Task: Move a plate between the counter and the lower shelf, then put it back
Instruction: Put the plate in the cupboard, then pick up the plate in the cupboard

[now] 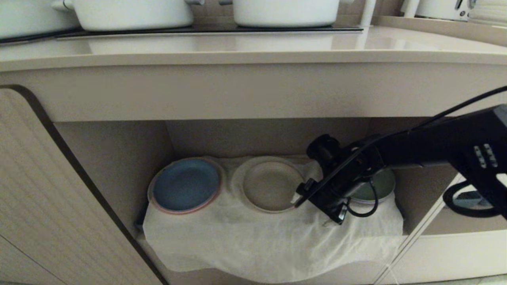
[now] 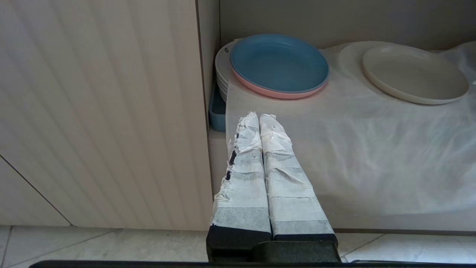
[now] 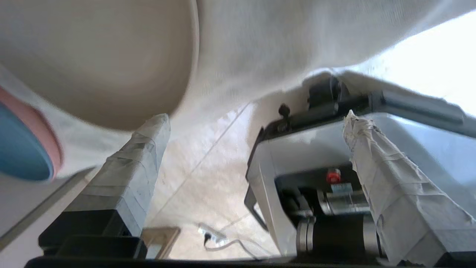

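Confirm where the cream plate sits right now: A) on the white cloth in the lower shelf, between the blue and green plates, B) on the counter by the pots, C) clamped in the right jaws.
A: the cream plate lies flat on the cloth, and the right gripper beside it has open, empty jaws.

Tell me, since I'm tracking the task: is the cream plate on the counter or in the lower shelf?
In the lower shelf: the plate lies flat on its white cloth.

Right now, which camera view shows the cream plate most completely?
The left wrist view: the plate lies whole and unobstructed there. The head view hides its right edge behind the right end effector; the right wrist view crops it.
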Controlling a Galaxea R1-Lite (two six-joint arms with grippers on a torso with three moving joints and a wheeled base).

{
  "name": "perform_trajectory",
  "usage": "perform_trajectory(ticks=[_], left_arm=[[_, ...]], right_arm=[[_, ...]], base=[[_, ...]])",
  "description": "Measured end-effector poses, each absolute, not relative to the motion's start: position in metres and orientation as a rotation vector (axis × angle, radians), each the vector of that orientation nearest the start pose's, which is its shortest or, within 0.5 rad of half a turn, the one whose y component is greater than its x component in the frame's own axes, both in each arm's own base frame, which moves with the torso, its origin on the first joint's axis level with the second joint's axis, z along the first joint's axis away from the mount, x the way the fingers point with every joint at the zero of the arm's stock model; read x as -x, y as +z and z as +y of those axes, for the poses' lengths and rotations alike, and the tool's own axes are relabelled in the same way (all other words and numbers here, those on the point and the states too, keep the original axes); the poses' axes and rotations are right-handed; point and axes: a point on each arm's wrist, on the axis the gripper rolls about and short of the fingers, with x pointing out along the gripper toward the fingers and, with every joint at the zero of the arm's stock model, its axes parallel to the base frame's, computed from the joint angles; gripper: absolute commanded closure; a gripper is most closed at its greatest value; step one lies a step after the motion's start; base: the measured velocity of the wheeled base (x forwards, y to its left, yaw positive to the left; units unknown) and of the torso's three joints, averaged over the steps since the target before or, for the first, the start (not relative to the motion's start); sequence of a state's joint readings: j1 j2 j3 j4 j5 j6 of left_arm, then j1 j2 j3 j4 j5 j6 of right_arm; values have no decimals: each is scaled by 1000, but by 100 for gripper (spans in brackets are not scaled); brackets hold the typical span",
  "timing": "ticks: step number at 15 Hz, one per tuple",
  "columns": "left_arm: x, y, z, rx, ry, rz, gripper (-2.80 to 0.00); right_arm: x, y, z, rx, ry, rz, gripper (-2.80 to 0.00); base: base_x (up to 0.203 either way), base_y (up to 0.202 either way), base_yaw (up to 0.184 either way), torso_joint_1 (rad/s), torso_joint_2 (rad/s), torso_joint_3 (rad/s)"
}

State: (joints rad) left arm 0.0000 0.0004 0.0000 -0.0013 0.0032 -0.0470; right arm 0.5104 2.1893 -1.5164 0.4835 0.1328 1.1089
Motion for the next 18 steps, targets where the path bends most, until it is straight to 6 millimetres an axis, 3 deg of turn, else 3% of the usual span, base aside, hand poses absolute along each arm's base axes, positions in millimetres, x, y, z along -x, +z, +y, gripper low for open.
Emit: perform_trajectory(ticks=[4,8,18], left_arm=[[23,76,0,47,3,-1,0],[23,76,0,47,3,-1,0],[23,76,0,47,3,-1,0]], right_arm=[[-335,103,194,-718,-131,1339,-280],[-311,97,188,-617,-149,1427,-280],[-256,122,160,-528,-131,1508,-280]], base=[[0,0,0,0,0,0],[0,0,0,0,0,0],[0,0,0,0,0,0]])
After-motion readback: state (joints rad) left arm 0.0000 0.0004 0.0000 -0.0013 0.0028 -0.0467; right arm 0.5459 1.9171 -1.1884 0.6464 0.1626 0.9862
